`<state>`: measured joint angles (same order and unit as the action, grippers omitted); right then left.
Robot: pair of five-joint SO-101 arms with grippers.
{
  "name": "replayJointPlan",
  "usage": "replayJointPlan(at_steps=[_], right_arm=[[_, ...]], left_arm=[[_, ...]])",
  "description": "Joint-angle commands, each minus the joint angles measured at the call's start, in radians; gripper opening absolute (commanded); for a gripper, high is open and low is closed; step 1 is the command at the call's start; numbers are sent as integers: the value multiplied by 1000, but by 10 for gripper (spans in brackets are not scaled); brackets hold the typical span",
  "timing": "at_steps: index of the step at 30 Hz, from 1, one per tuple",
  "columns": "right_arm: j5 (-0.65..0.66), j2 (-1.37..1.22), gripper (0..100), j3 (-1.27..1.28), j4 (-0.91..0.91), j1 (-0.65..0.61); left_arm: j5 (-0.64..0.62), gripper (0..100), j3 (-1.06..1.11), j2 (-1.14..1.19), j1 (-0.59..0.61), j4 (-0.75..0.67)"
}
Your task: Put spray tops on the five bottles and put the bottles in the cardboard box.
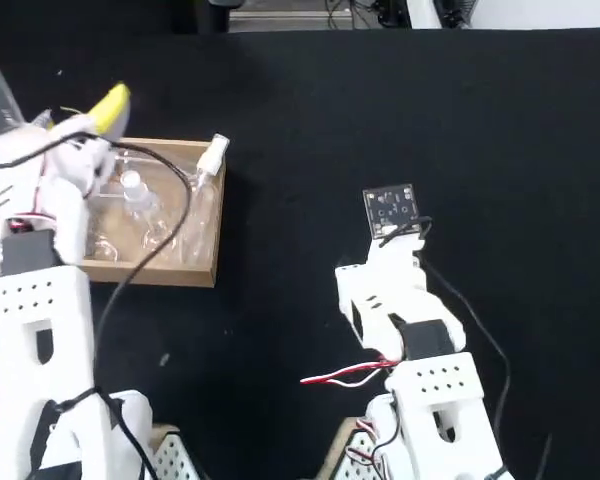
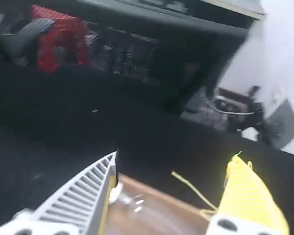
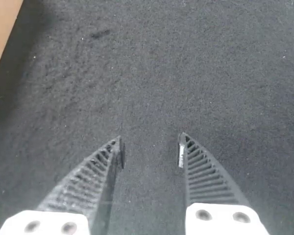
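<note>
Left gripper [image 2: 174, 157] is wide open and holds nothing. It hangs above the far edge of the cardboard box [image 1: 150, 275], which reads like a release pose over the drop spot. Clear bottles [image 1: 140, 205] lie inside the box. One white spray top [image 1: 215, 152] pokes over the box's corner. Can't count the bottles because the clear plastic overlaps. Right gripper [image 3: 150, 139] is partly open and empty, low over the bare table [image 1: 380, 100], well apart from the box, likely just staying out of the way. Task looks close to done.
</note>
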<state>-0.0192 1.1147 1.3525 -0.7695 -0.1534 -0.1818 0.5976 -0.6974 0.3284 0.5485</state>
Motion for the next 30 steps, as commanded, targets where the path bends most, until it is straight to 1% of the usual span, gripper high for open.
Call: replayJointPlan(at_steps=[1,5,9,12,15,22,26,30], right_arm=[[9,2,162,-8,15,-12],[9,2,162,-8,15,-12],[9,2,162,-8,15,-12],[9,2,162,-8,15,-12],[9,2,162,-8,15,-12],[9,2,162,-8,14,-12],[9,2,162,-4,15,-14],[11,2,162,-4,15,-14]], left_arm=[[-8,324,-99,-32,107,130],[-14,324,-188,-20,173,265],[-8,324,-237,-20,183,365],[-8,324,-246,-11,242,367],[-3,324,-297,54,321,371],[138,324,-440,356,447,448],[149,324,-530,505,541,453],[247,324,-581,609,593,450]])
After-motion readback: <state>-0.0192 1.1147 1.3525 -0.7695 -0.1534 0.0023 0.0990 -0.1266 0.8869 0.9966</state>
